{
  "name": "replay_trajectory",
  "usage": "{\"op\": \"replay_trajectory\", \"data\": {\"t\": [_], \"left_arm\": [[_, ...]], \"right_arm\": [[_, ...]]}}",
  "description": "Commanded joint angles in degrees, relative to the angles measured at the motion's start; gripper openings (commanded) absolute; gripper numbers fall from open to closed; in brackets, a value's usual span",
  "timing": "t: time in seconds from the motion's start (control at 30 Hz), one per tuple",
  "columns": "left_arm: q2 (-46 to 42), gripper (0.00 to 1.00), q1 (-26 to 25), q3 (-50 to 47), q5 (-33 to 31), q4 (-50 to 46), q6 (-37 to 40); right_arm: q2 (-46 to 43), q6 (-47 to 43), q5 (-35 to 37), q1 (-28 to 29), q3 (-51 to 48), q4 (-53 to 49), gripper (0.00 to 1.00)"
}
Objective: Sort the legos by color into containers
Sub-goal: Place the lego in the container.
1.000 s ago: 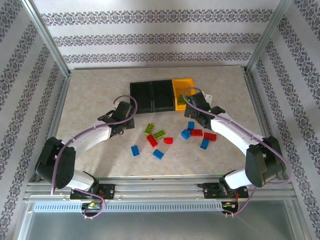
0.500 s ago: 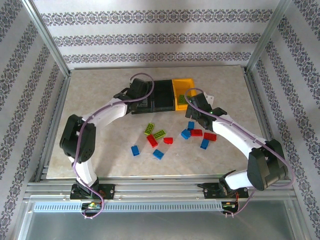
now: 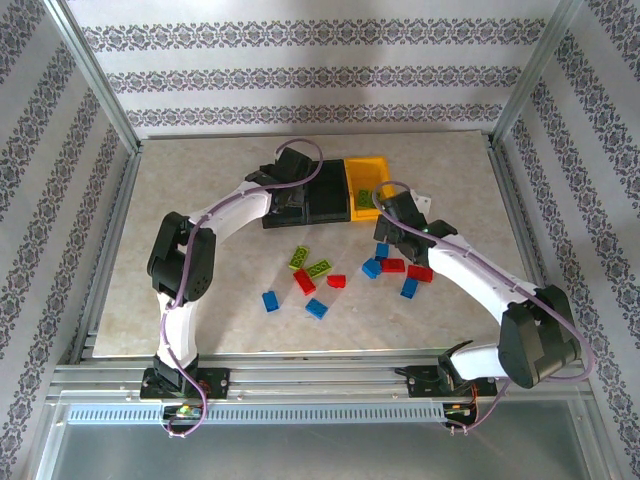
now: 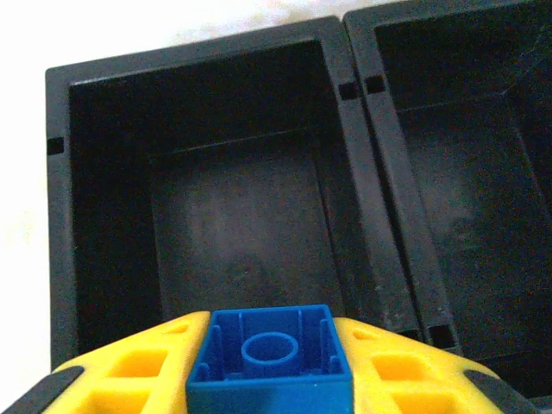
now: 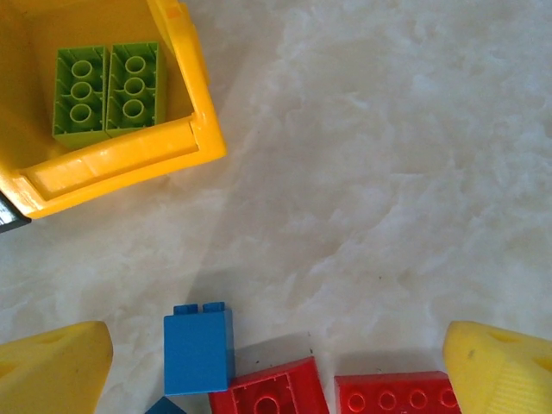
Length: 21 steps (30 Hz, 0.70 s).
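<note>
My left gripper (image 3: 288, 195) hangs over the black containers (image 3: 305, 190), shut on a blue lego (image 4: 270, 358) whose hollow underside faces the wrist camera. Below it lies the left black bin (image 4: 233, 198), with the second black bin (image 4: 466, 172) to its right. My right gripper (image 3: 388, 235) stands open just in front of the yellow container (image 3: 367, 185), its yellow fingertips (image 5: 52, 371) wide apart over a blue lego (image 5: 198, 345) and two red legos (image 5: 272, 392). Two lime green legos lie inside the yellow bin (image 5: 121, 155).
Loose legos lie mid-table: green ones (image 3: 319, 268), red ones (image 3: 304, 281) and blue ones (image 3: 270, 300), plus a blue and red cluster (image 3: 393, 265) under the right arm. Aluminium frame posts (image 3: 90, 80) border the table.
My left arm has swung from left of the loose bricks up over the black bins, carrying the blue lego. The right gripper has barely moved and is still by the yellow bin.
</note>
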Motion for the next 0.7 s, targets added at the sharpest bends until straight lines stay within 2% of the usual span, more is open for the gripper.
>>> {"op": "replay_trajectory", "data": {"t": [0.0, 0.3, 0.47, 0.67], "left_arm": [[1.0, 0.38, 1.0, 1.7, -1.7, -2.9, 0.5], [0.0, 0.51, 1.1, 1.6, -1.9, -3.4, -0.1], [-2.2, 0.52, 1.1, 1.4, -1.7, -4.0, 0.0], [-8.9, 0.56, 1.1, -3.5, 0.2, -3.2, -0.9]], "right_arm": [[-1.8, 0.9, 1.9, 0.2, -1.0, -0.9, 0.98], [-1.9, 1.0, 1.7, -0.2, -1.0, -0.8, 0.98], [-1.5, 1.2, 1.6, -0.3, -0.7, -0.8, 0.98], [-0.7, 1.9, 1.2, -0.3, -0.5, -0.8, 0.98]]}}
